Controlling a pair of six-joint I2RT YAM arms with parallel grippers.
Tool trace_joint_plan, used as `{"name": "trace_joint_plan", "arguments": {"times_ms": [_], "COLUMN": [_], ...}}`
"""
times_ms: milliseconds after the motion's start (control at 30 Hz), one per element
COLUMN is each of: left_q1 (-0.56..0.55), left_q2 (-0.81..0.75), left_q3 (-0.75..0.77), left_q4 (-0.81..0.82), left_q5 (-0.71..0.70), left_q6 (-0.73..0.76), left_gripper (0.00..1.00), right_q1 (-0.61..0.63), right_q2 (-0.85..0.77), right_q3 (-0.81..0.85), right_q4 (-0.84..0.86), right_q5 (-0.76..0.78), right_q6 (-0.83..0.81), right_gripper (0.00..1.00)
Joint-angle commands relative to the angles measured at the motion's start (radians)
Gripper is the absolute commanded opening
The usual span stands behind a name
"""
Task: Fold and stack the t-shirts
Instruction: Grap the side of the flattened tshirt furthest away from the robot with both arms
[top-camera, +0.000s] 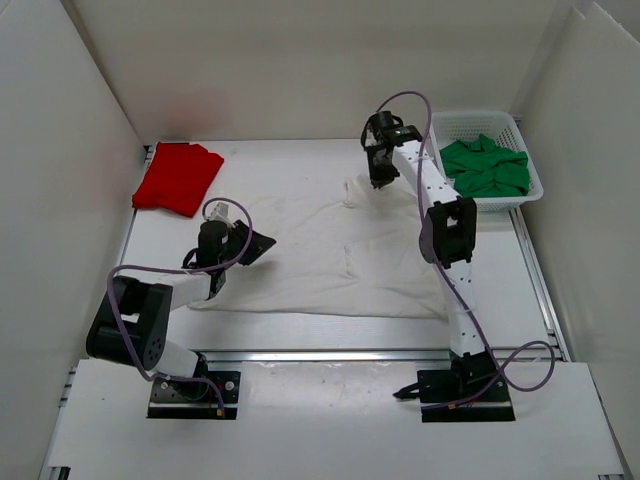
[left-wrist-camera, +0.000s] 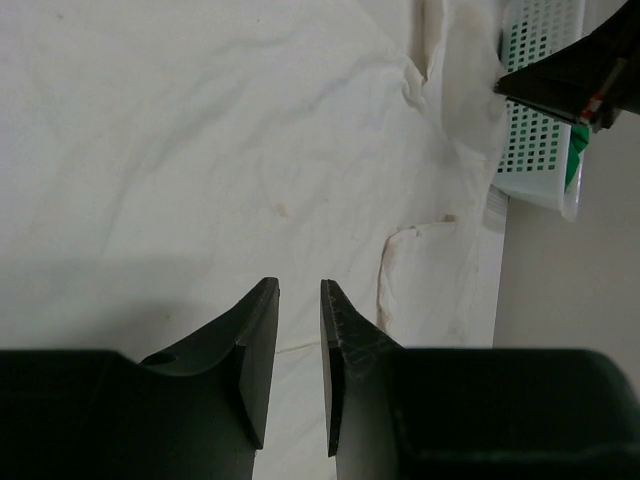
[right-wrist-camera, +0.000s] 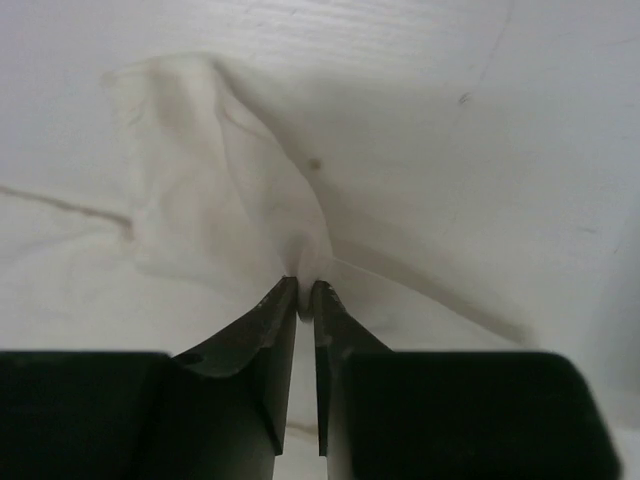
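The white t-shirt (top-camera: 310, 250) lies spread flat in the middle of the table. My right gripper (top-camera: 381, 183) is at its far edge, shut on a pinch of the white cloth (right-wrist-camera: 290, 240) that rises in a peak to the fingertips. My left gripper (top-camera: 262, 243) hovers low over the shirt's left part, open with a narrow gap and empty; the shirt (left-wrist-camera: 220, 150) fills its view. The red t-shirt (top-camera: 178, 177) lies folded at the far left. The green t-shirt (top-camera: 485, 167) lies crumpled in the basket.
A white plastic mesh basket (top-camera: 528, 160) stands at the far right corner and shows in the left wrist view (left-wrist-camera: 535, 150). White walls enclose the table on three sides. A metal rail (top-camera: 330, 353) runs along the near edge.
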Motion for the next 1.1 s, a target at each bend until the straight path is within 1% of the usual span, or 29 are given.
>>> {"name": "trace_joint_plan", "arguments": {"times_ms": [0, 67, 100, 133, 167, 200, 233, 267, 300, 367, 433, 467, 500, 567, 600, 633, 667, 700, 733, 767, 800, 867, 933, 967, 1033, 1067], "left_q1": [-0.008, -0.014, -0.022, -0.019, -0.028, -0.019, -0.023, -0.017, -0.013, -0.002, -0.002, -0.006, -0.003, 0.000, 0.003, 0.009, 0.009, 0.013, 0.015, 0.018, 0.018, 0.017, 0.024, 0.030, 0.029, 0.030], "left_q2": [-0.034, -0.043, -0.047, -0.051, -0.056, -0.057, -0.059, -0.063, -0.062, -0.079, -0.089, -0.096, -0.096, -0.102, -0.102, -0.102, -0.109, -0.105, -0.114, -0.113, -0.113, -0.116, -0.113, -0.110, -0.106, -0.105], "left_q3": [-0.017, -0.019, -0.031, -0.032, -0.039, -0.045, -0.048, -0.055, -0.068, -0.072, -0.066, -0.063, -0.054, -0.045, -0.031, -0.019, -0.013, -0.002, 0.004, 0.010, 0.012, 0.009, 0.006, 0.000, -0.002, 0.004], "left_q4": [0.045, 0.045, 0.045, 0.049, 0.051, 0.057, 0.056, 0.062, 0.074, 0.077, 0.072, 0.071, 0.072, 0.075, 0.072, 0.068, 0.068, 0.056, 0.043, 0.043, 0.034, 0.026, 0.025, 0.025, 0.023, 0.022], "left_q5": [0.027, 0.032, 0.024, 0.024, 0.023, 0.026, 0.036, 0.037, 0.049, 0.050, 0.044, 0.055, 0.044, 0.043, 0.049, 0.041, 0.038, 0.034, 0.029, 0.029, 0.021, 0.018, 0.020, 0.024, 0.023, 0.023], "left_q6": [-0.014, -0.014, -0.014, -0.017, -0.008, -0.017, -0.018, -0.020, -0.029, -0.035, -0.037, -0.040, -0.038, -0.050, -0.052, -0.053, -0.050, -0.047, -0.040, -0.040, -0.034, -0.027, -0.020, -0.011, -0.018, -0.014], "left_gripper": [0.34, 0.34, 0.34, 0.34, 0.33, 0.34, 0.34, 0.34, 0.34, 0.34, 0.34, 0.34, 0.34, 0.34, 0.34, 0.35, 0.33, 0.34, 0.34, 0.35, 0.35, 0.35, 0.35, 0.35, 0.35, 0.35], "right_q1": [0.032, 0.057, 0.064, 0.080, 0.101, 0.110, 0.108, 0.109, 0.114, 0.103, 0.074, 0.062, 0.025, -0.035, -0.064, -0.079, -0.092, -0.092, -0.095, -0.095, -0.098, -0.106, -0.103, -0.087, -0.061, -0.042], "right_q2": [-0.062, -0.071, -0.081, -0.111, -0.154, -0.200, -0.223, -0.278, -0.304, -0.418, -0.499, -0.547, -0.584, -0.621, -0.613, -0.581, -0.549, -0.494, -0.427, -0.390, -0.322, -0.215, -0.078, -0.029, 0.026, 0.054], "right_q3": [-0.043, -0.094, -0.112, -0.179, -0.271, -0.353, -0.390, -0.466, -0.502, -0.638, -0.713, -0.747, -0.767, -0.801, -0.785, -0.734, -0.702, -0.626, -0.532, -0.489, -0.408, -0.291, -0.123, -0.091, 0.020, 0.044], "right_q4": [-0.073, -0.092, -0.084, -0.052, -0.006, 0.030, 0.057, 0.095, 0.114, 0.190, 0.245, 0.281, 0.326, 0.405, 0.446, 0.445, 0.439, 0.416, 0.373, 0.365, 0.346, 0.298, 0.189, 0.131, 0.071, 0.040], "right_q5": [0.077, 0.130, 0.132, 0.132, 0.132, 0.111, 0.097, 0.081, 0.075, 0.023, -0.003, -0.064, -0.134, -0.226, -0.280, -0.313, -0.330, -0.331, -0.337, -0.340, -0.321, -0.331, -0.318, -0.316, -0.270, -0.250], "right_q6": [0.010, 0.016, 0.019, 0.010, 0.005, 0.002, 0.002, 0.002, 0.002, -0.010, -0.012, -0.010, 0.002, 0.036, 0.054, 0.054, 0.059, 0.047, 0.031, 0.027, 0.024, 0.031, 0.022, 0.018, -0.004, 0.001], "right_gripper": [0.12, 0.15, 0.16, 0.18, 0.21, 0.27, 0.30, 0.36, 0.41, 0.46, 0.53, 0.54, 0.52, 0.36, 0.32, 0.25, 0.21, 0.17, 0.14, 0.13, 0.13, 0.19, 0.22, 0.22, 0.22, 0.24]}}
